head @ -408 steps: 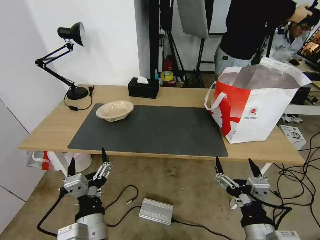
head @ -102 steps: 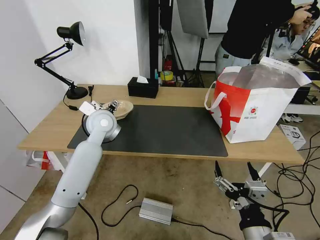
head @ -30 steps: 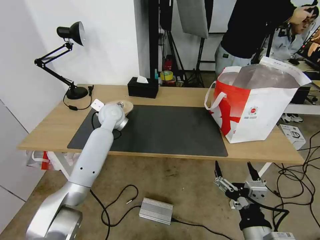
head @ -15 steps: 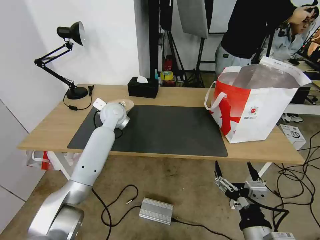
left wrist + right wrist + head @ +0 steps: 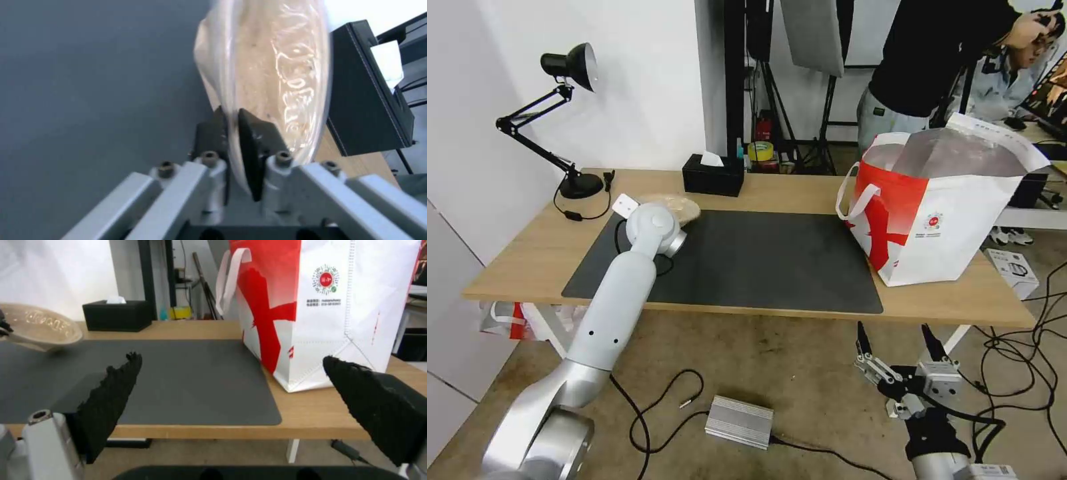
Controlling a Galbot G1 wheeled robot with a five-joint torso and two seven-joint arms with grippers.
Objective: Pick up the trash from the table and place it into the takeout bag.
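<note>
The left gripper (image 5: 231,123) has its jaws clamped on the rim of the bowl (image 5: 276,73), at the worktop's (image 5: 774,190) ten o'clock, apparently just off the mat (image 5: 747,260). Light, thin pulp likely flexes; the rim grip suits it. The right gripper (image 5: 899,341) hangs low at five o'clock, jaws apart. The bag (image 5: 954,213) stands at two o'clock.

white wall (image 5: 647,80), black desk lamp (image 5: 570,67), concrete floor (image 5: 774,373)

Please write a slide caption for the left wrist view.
Left gripper pinches the beige pulp bowl rim above the dark mat.
</note>
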